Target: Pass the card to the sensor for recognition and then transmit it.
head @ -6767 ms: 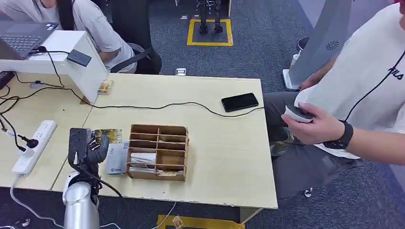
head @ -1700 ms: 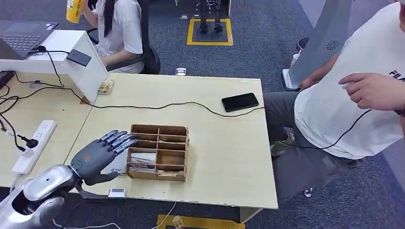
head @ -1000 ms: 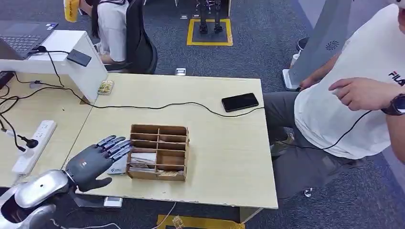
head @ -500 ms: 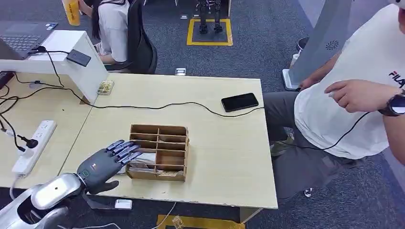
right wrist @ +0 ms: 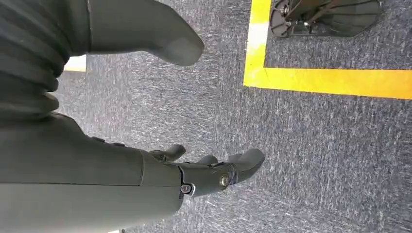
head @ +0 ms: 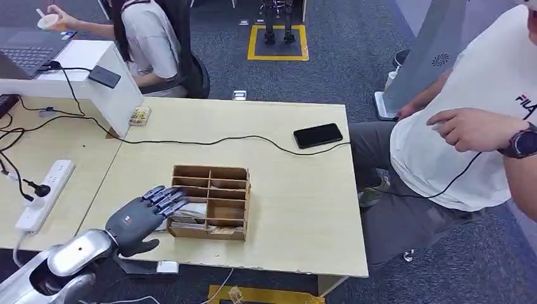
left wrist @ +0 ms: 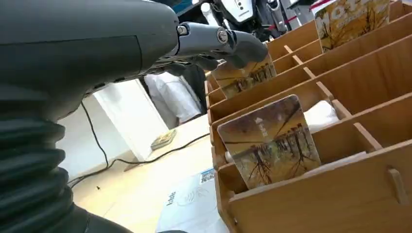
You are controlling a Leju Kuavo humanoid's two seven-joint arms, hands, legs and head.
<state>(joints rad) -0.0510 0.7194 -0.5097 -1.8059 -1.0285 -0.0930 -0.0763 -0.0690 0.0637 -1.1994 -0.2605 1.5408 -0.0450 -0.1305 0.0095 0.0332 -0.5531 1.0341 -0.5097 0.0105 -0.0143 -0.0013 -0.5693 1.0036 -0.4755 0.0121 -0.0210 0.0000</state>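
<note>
"FILA" reads on the person's shirt (head: 525,101). The left robot hand (head: 140,215), fingers spread and empty, has edged nearer the wooden organizer (head: 211,201) on the worktop (head: 297,209), where a tree-printed card (left wrist: 269,141) stands slotted. The right robot hand (right wrist: 194,170) hangs spread, empty.

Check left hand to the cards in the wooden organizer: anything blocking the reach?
Nothing visible does. The left hand hovers open at the wooden organizer's near-left corner, fingers over its left slots. The card stands upright, its top above the divider, open from above. Only the slot walls flank it.
</note>
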